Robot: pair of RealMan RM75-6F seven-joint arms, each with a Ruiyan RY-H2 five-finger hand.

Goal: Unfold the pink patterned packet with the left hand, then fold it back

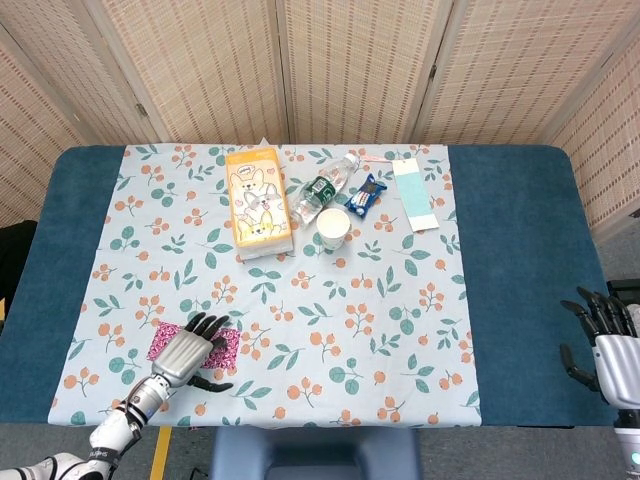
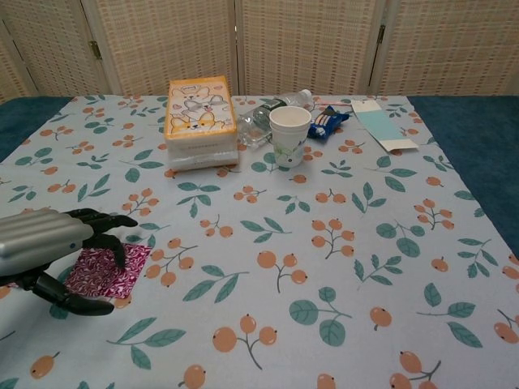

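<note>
Both hands open | left hand spread over pink packet by near worktop edge | right hand idle

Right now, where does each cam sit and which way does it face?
Head view: high above the near edge, looking steeply down on the whole table; shows the left robot hand over the pink patterned packet and the right robot hand at the right edge.
Chest view: lower, facing across the table toward the screens; only the left robot hand shows.
Shared: left robot hand, packet, tissue box, paper cup.
</note>
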